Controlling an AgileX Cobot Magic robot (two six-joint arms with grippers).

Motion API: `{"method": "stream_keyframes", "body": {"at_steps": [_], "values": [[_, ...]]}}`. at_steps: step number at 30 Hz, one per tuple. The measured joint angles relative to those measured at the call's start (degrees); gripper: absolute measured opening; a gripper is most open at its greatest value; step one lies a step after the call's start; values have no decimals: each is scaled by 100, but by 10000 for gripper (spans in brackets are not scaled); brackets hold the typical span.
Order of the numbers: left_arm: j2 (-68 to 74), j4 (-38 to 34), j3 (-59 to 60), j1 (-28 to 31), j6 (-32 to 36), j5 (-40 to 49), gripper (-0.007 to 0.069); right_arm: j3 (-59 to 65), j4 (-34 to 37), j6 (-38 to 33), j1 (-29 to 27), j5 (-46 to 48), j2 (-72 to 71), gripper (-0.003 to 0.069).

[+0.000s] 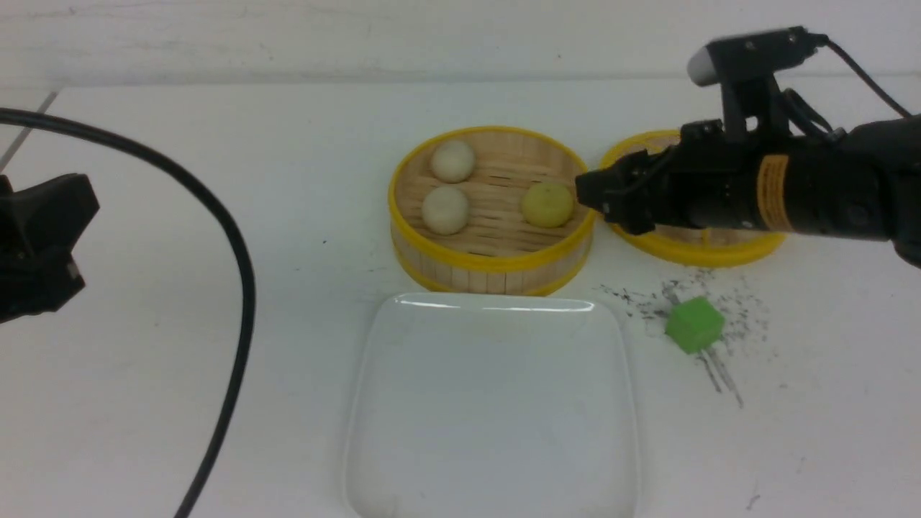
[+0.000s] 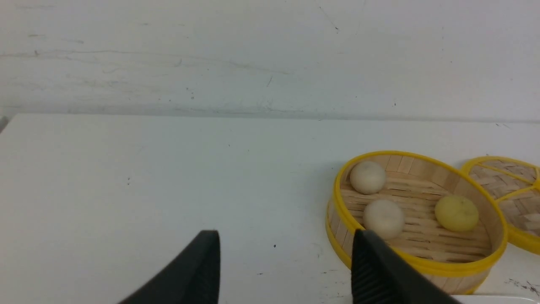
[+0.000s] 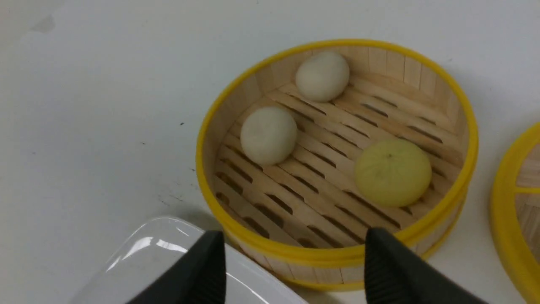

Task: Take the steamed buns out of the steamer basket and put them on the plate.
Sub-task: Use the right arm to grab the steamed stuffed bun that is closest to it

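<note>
With three buns (image 1: 453,161) in the basket (image 1: 496,262) and my left gripper (image 2: 287,233) and right gripper (image 3: 294,236) both open and empty, I judged the three-o'clock yellow bun (image 1: 547,204) the right's first grab.

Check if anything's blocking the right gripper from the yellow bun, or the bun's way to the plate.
No loose object. Only the steamer basket wall: the right gripper, jaws open, hangs by its right rim, so it must reach the pale yellow bun from above and lift it over the near wall to the plate.
</note>
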Motion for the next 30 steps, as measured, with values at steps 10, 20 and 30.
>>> {"method": "stream_keyframes", "body": {"at_steps": [10, 20, 30], "values": [[59, 0, 0, 0, 0, 0, 428, -334, 0, 144, -410, -505, 7, 441], [458, -43, 0, 0, -11, 0, 428, -1651, 0, 297, -430, -584, 197, 441], [511, -111, 0, 0, -25, -24, 409, -1665, 56, 752, -430, -645, 359, 376]]}}
